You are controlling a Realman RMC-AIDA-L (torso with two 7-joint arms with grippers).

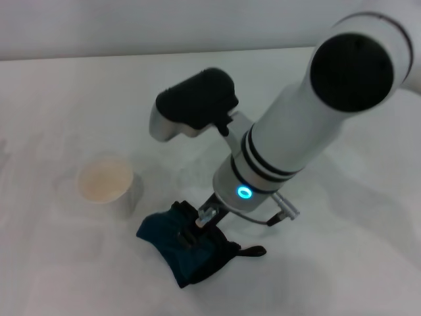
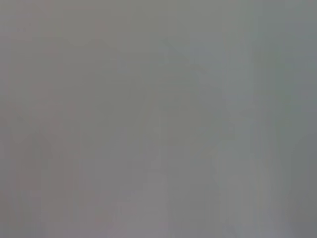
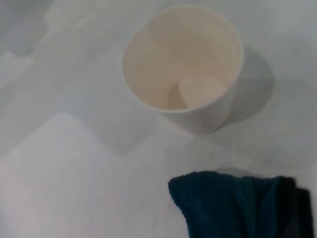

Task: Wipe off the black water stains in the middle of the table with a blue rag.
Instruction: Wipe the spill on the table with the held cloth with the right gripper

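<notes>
**Right tool down on the blue rag beside the cup**

Nearest the robot, the blue rag (image 1: pixel 187 247) lies bunched on the white tabletop (image 1: pixel 342 263), a black strip of its trim trailing out toward the robot's right. The right tool (image 1: pixel 197 222) is planted on the upper part of the cloth, its fingers sunk into the folds; whether they are apart or pressed together on the fabric cannot be told. Just beyond, to the robot's left, an empty white cup (image 1: pixel 105 181) stands upright, close to the rag but not touching it. The right wrist view shows the same cup from above with the rag's edge near it. No dark stain is visible. The left wrist view is blank grey.
</notes>
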